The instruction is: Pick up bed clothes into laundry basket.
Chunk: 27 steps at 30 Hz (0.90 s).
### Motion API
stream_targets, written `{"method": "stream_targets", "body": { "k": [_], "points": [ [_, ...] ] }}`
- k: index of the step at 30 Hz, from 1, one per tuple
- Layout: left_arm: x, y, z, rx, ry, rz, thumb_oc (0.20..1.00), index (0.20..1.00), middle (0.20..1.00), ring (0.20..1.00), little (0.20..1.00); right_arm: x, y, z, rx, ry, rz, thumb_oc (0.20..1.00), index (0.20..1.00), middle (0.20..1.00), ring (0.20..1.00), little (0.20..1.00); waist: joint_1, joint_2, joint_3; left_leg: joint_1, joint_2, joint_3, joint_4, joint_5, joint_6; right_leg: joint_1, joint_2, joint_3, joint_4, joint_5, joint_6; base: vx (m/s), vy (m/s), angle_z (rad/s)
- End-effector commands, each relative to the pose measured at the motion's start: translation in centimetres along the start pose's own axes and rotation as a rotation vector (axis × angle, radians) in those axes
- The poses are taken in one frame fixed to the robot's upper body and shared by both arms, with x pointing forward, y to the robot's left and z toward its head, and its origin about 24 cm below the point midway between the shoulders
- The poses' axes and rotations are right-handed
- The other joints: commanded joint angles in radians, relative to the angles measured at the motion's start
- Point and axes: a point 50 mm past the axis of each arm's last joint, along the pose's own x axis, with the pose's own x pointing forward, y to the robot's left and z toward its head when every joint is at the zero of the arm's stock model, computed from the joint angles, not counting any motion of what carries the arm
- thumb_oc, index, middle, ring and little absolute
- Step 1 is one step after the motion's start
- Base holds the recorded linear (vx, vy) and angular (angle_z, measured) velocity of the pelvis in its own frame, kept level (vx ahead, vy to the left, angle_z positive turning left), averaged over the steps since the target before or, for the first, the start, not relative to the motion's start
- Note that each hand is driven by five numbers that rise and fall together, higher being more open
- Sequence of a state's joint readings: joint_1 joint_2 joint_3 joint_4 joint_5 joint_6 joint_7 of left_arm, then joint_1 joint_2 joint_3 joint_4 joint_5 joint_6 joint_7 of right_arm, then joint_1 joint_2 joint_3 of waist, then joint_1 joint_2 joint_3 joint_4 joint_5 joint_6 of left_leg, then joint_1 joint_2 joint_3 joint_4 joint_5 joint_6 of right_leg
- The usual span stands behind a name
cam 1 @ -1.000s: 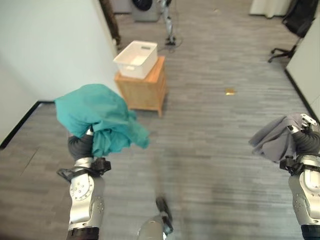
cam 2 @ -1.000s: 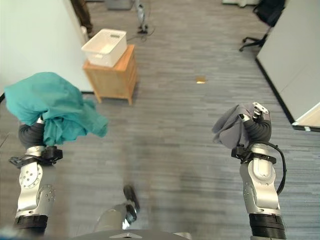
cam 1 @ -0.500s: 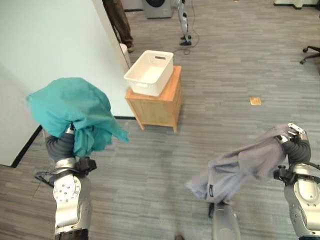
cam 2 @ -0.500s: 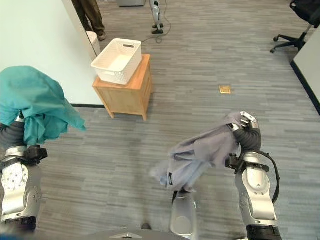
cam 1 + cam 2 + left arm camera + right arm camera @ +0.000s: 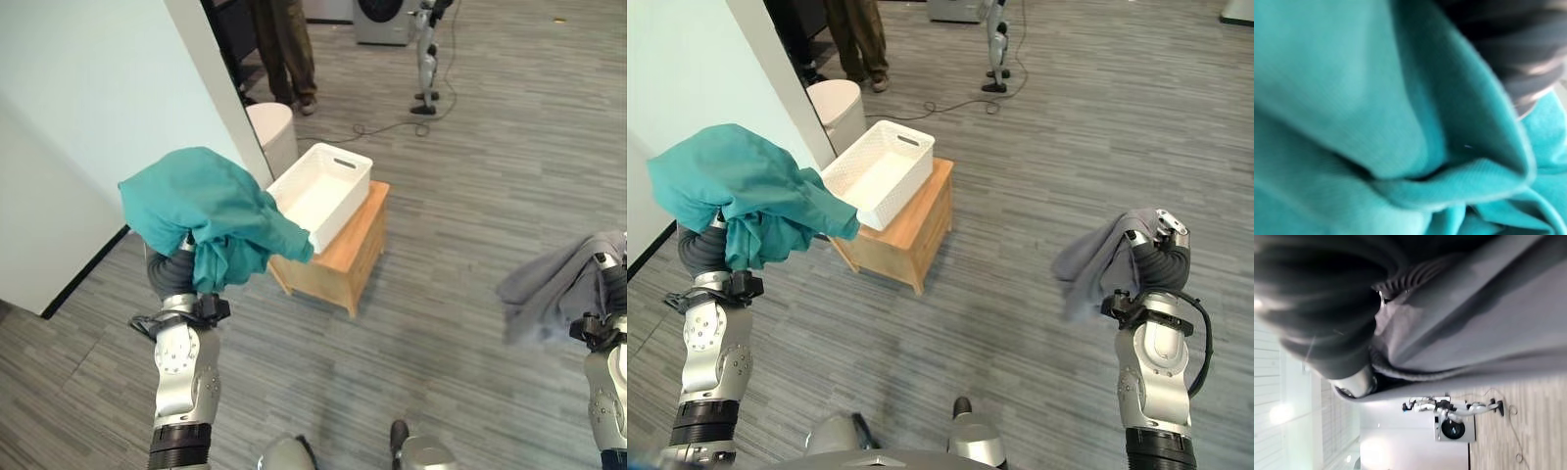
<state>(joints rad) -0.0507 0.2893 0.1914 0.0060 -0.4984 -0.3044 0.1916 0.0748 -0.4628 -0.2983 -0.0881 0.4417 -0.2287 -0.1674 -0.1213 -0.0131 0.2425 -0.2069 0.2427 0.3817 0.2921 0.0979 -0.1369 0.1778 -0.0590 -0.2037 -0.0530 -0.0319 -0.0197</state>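
Note:
A teal cloth (image 5: 208,217) is draped over my raised left hand (image 5: 172,276) and hides its fingers; the left wrist view shows the same teal folds (image 5: 1376,122) up close. My right hand (image 5: 1157,253) is held up at the right, its fingers curled into a grey cloth (image 5: 1095,259) that hangs bunched beside it. The white laundry basket (image 5: 338,174) stands on a small wooden table (image 5: 355,257) ahead, just past the teal cloth's hanging edge. The basket looks empty inside.
A pale wall (image 5: 88,108) runs along the left up to its corner by the basket. Behind the corner stand a white bin (image 5: 275,134) and a person's legs (image 5: 286,54). A legged robot with a cable (image 5: 427,54) is on the floor further back.
The camera has moved nearer the basket, which now looks larger and closer. The grey cloth, swung out low half a second ago, now hangs bunched at my right hand.

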Motion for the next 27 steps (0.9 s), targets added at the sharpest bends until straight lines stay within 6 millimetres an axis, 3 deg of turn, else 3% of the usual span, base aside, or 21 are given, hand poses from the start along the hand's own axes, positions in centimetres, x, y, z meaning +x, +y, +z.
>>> {"method": "stream_targets", "body": {
  "k": [1, 4, 5, 7, 9, 10, 11, 12, 14, 16, 18, 19, 20, 21, 24, 27],
  "points": [
    [1.4, -0.1, 3.4, 0.033, -0.162, -0.047, 0.200, 0.200, 0.200, 0.200, 0.200, 1.0, 0.3, 3.9, -0.001, -0.201, 0.047, 0.200, 0.200, 0.200, 0.200, 0.200, 0.013, -0.022, -0.044, 0.064, -0.032, -0.038, -0.187, 0.096, -0.026, -0.009, -0.063, 0.069, 0.017, -0.004, 0.111, 0.40, 0.020, -0.05],
    [1.5, 0.4, 3.7, 0.065, -0.176, -0.031, 0.200, 0.200, 0.200, 0.200, 0.200, 1.3, 0.6, 4.2, -0.016, -0.214, 0.056, 0.200, 0.200, 0.200, 0.200, 0.200, 0.001, -0.022, -0.063, 0.088, -0.036, 0.054, -0.243, 0.134, -0.031, 0.035, -0.056, 0.057, 0.015, -0.027, 0.112, 0.38, 0.015, -0.10],
    [1.3, 0.7, 3.9, 0.069, -0.179, -0.028, 0.200, 0.200, 0.200, 0.200, 0.200, 1.5, 1.0, 4.4, -0.015, -0.225, 0.071, 0.200, 0.200, 0.200, 0.200, 0.200, 0.002, -0.017, -0.068, 0.108, -0.042, 0.057, -0.236, 0.101, -0.022, 0.043, -0.060, 0.062, 0.024, -0.053, 0.117, 0.39, 0.097, -0.15],
    [1.2, 0.8, 3.8, 0.066, -0.175, -0.019, 0.200, 0.200, 0.200, 0.200, 0.200, 1.4, 1.2, 4.3, -0.014, -0.221, 0.077, 0.200, 0.200, 0.200, 0.200, 0.200, 0.009, -0.004, -0.080, 0.124, -0.044, 0.074, -0.247, 0.094, -0.014, 0.047, -0.068, 0.060, 0.039, -0.069, 0.124, 0.27, 0.107, -0.27],
    [1.2, 1.1, 3.9, 0.083, -0.174, -0.004, 0.200, 0.200, 0.200, 0.200, 0.200, 1.5, 1.7, 4.0, -0.017, -0.215, 0.086, 0.200, 0.200, 0.200, 0.200, 0.200, 0.026, -0.009, -0.102, 0.176, -0.089, 0.097, -0.254, 0.031, 0.025, 0.049, -0.119, 0.056, 0.145, -0.078, 0.154, 0.41, 0.206, -0.14],
    [1.5, 1.0, 4.5, 0.125, -0.200, -0.015, 0.200, 0.200, 0.200, 0.200, 0.200, 1.3, 2.3, 3.7, -0.011, -0.205, 0.102, 0.200, 0.200, 0.200, 0.200, 0.200, 0.022, 0.000, -0.092, 0.230, -0.115, 0.128, -0.263, -0.017, 0.066, -0.034, -0.161, 0.051, 0.348, 0.019, 0.192, 0.33, 0.228, 0.01],
    [1.6, 1.0, 4.6, 0.126, -0.201, -0.014, 0.200, 0.200, 0.200, 0.200, 0.200, 1.3, 2.4, 3.7, -0.010, -0.205, 0.102, 0.200, 0.200, 0.200, 0.200, 0.200, 0.026, -0.003, -0.093, 0.230, -0.119, 0.134, -0.265, -0.018, 0.069, -0.046, -0.166, 0.059, 0.364, 0.014, 0.195, 0.31, 0.255, -0.34],
    [2.2, 0.5, 5.3, 0.157, -0.229, -0.050, 0.200, 0.200, 0.200, 0.200, 0.200, 1.2, 2.9, 3.6, -0.007, -0.203, 0.124, 0.200, 0.200, 0.200, 0.200, 0.200, 0.013, 0.004, -0.069, 0.273, -0.137, 0.145, -0.277, -0.034, 0.094, -0.147, -0.186, 0.076, 0.526, 0.103, 0.229, 0.18, 0.179, -0.48],
    [2.9, -0.3, 6.3, 0.204, -0.271, -0.106, 0.200, 0.200, 0.200, 0.200, 0.200, 0.9, 2.9, 3.2, -0.013, -0.186, 0.127, 0.200, 0.200, 0.200, 0.200, 0.200, -0.012, 0.021, -0.047, 0.319, -0.145, 0.136, -0.298, -0.054, 0.105, -0.232, -0.193, 0.083, 0.611, 0.105, 0.219, 0.23, 0.171, 0.09],
    [3.6, -1.2, 7.1, 0.234, -0.309, -0.157, 0.200, 0.200, 0.200, 0.200, 0.200, 0.7, 2.7, 2.9, -0.017, -0.167, 0.122, 0.200, 0.200, 0.200, 0.200, 0.200, -0.026, 0.027, -0.046, 0.351, -0.162, 0.142, -0.326, -0.062, 0.098, -0.269, -0.234, 0.048, 0.550, 0.101, 0.211, 0.22, 0.038, 0.43],
    [4.3, -2.3, 8.4, 0.259, -0.367, -0.223, 0.200, 0.200, 0.200, 0.200, 0.200, 0.8, 2.4, 2.8, -0.020, -0.161, 0.115, 0.200, 0.200, 0.200, 0.200, 0.200, -0.042, 0.030, -0.058, 0.364, -0.168, 0.138, -0.350, -0.067, 0.075, -0.271, -0.264, 0.014, 0.366, 0.107, 0.210, 0.18, -0.081, 0.49],
    [4.4, -2.3, 8.4, 0.259, -0.367, -0.225, 0.200, 0.200, 0.200, 0.200, 0.200, 0.8, 2.4, 2.8, -0.019, -0.161, 0.114, 0.200, 0.200, 0.200, 0.200, 0.200, -0.044, 0.031, -0.059, 0.363, -0.166, 0.135, -0.350, -0.067, 0.075, -0.264, -0.261, 0.008, 0.354, 0.113, 0.210, 0.21, -0.155, 0.60],
    [5.2, -3.4, 9.2, 0.269, -0.405, -0.264, 0.200, 0.200, 0.200, 0.200, 0.200, 0.7, 1.9, 2.7, -0.032, -0.152, 0.108, 0.200, 0.200, 0.200, 0.200, 0.200, -0.068, 0.024, -0.073, 0.371, -0.174, 0.098, -0.353, -0.070, 0.060, -0.240, -0.236, 0.066, 0.218, 0.122, 0.225, 0.20, -0.128, 0.50],
    [5.3, -3.5, 9.2, 0.300, -0.404, -0.281, 0.200, 0.200, 0.200, 0.200, 0.200, 0.7, 1.8, 2.8, -0.031, -0.158, 0.101, 0.200, 0.200, 0.200, 0.200, 0.200, -0.070, 0.018, -0.076, 0.380, -0.173, 0.101, -0.351, -0.074, 0.058, -0.213, -0.229, 0.085, 0.192, 0.136, 0.243, 0.26, -0.169, 0.66],
    [6.1, -4.3, 9.3, 0.300, -0.405, -0.315, 0.200, 0.200, 0.200, 0.200, 0.200, 0.5, 2.1, 2.8, -0.014, -0.154, 0.129, 0.200, 0.200, 0.200, 0.200, 0.200, -0.056, 0.011, -0.096, 0.381, -0.175, 0.108, -0.356, -0.064, 0.048, -0.178, -0.220, 0.077, 0.142, 0.144, 0.237, 0.12, -0.103, 0.53],
    [6.9, -5.6, 9.9, 0.307, -0.428, -0.370, 0.200, 0.200, 0.200, 0.200, 0.200, 0.8, 2.0, 3.2, -0.021, -0.171, 0.136, 0.200, 0.200, 0.200, 0.200, 0.200, -0.057, 0.025, -0.118, 0.371, -0.172, 0.097, -0.361, -0.050, 0.040, -0.128, -0.202, 0.036, 0.078, 0.134, 0.233, 0.08, -0.060, -0.24]
  ]
}}
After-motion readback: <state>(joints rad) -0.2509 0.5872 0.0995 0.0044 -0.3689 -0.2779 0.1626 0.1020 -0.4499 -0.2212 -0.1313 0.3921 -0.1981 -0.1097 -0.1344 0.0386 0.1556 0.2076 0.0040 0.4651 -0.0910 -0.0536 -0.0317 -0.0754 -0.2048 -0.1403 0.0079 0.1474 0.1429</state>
